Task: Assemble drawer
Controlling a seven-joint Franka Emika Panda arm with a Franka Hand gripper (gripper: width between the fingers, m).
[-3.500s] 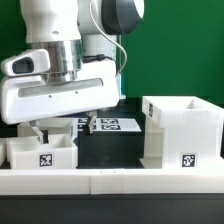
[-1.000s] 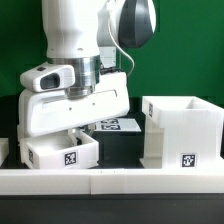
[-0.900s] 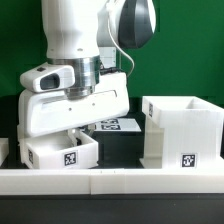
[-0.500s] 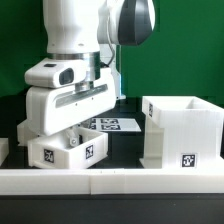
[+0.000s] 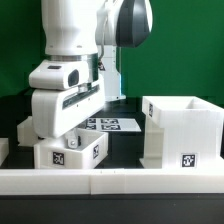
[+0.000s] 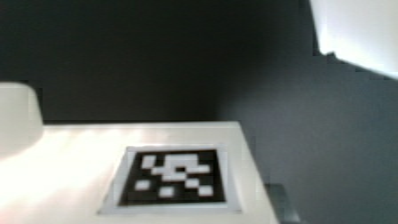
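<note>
My gripper (image 5: 62, 134) is shut on a small white tray (image 5: 74, 151) at the exterior view's left, holding it turned at an angle just behind the border wall. Two tags show on the tray's sides. One of my fingers shows below the hand, inside the tray. In the wrist view the tray's white face (image 6: 71, 160) with a tag (image 6: 175, 178) fills the near part. The tall white box shell (image 5: 182, 128) stands upright at the exterior view's right, apart from the tray. The second tray is behind the held one, mostly hidden by the hand.
A long low white border wall (image 5: 120, 180) runs along the front of the black table. The marker board (image 5: 112, 125) lies flat behind, between the tray and the box shell. A green backdrop stands at the back.
The gripper took the tray from the table's left, carried it a little toward the exterior view's right, and turned it so two tagged sides now show. The box shell has not moved.
</note>
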